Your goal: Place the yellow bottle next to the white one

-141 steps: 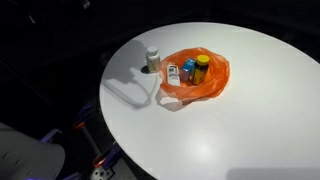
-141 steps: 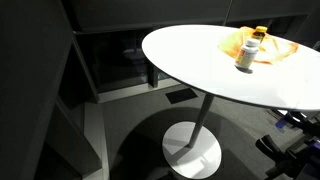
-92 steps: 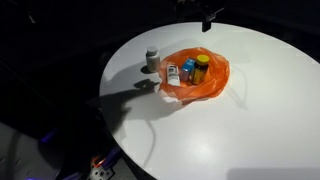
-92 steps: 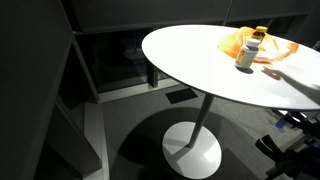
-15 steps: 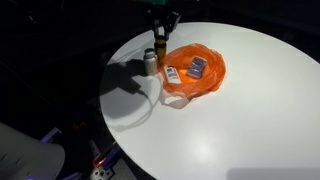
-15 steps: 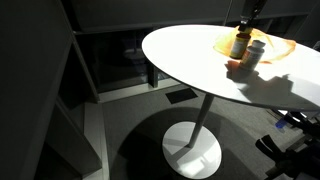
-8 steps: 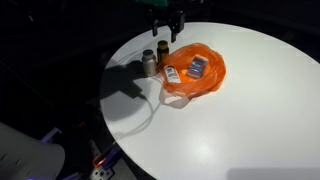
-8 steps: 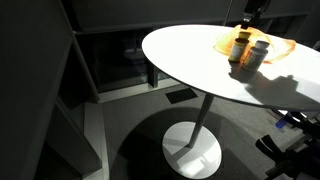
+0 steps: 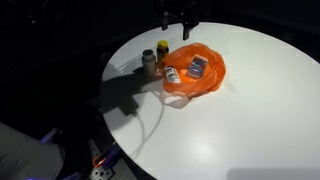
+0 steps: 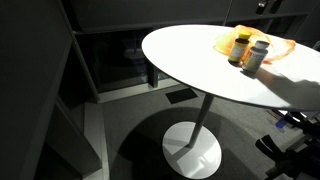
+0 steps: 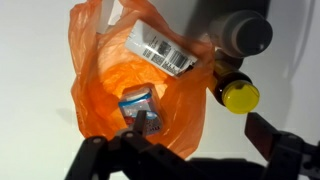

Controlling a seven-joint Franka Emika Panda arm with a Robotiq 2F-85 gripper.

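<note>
The yellow bottle (image 9: 161, 50) stands upright on the round white table (image 9: 250, 110), just beside the white bottle (image 9: 148, 60) and at the edge of an orange bag (image 9: 200, 75). The gripper (image 9: 178, 19) hangs above them, jaws open and empty.

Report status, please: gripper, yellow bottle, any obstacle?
Gripper open, empty. Yellow bottle upright beside white bottle. Orange bag close by, not in the way.
</note>
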